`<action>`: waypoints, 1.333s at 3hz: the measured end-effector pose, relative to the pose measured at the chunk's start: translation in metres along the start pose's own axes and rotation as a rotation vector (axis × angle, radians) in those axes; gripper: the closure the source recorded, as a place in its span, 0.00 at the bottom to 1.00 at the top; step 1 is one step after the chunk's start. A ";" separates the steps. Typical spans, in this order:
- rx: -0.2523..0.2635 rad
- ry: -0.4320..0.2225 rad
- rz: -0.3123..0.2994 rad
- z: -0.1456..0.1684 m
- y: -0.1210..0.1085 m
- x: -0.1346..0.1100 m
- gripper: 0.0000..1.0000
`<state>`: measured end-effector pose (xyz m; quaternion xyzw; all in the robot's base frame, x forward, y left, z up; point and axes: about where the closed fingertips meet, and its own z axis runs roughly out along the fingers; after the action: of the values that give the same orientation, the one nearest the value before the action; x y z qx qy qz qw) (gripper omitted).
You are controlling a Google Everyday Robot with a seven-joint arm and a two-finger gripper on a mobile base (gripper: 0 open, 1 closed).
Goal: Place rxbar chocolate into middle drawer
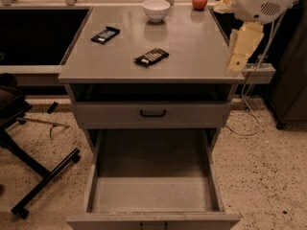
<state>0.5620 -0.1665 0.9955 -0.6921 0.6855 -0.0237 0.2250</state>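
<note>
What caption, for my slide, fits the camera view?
Gripper at cabinet edge; rxbar chocolate on top; middle drawer open below.

The rxbar chocolate [151, 57] is lying on the table [192, 47], before the bowl [156, 9]; the gripper [236, 63] is hanging at its right edge; the middle drawer [153, 195] is jutting out below.

Arm shows only at 1–2 o'clock in the view, cut off by the top and right edges. Wrist housing [261, 1]: white, rounded, smooth shell with soft shading on its underside. It has an oval vent grille [270, 8], a darker perforated patch set into the shell. The gripper [237, 56] is at 2 o'clock, directly at 6 o'clock of the housing: pale cream, blocky, flat-faced, stepping narrower toward its lower end. A second cream part [224, 4] sits at 9 o'clock of the housing; its shape is unclear.
</note>
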 end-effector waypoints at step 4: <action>-0.008 -0.107 -0.162 0.071 -0.088 -0.049 0.00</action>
<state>0.6657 -0.1029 0.9755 -0.7463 0.6144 -0.0018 0.2560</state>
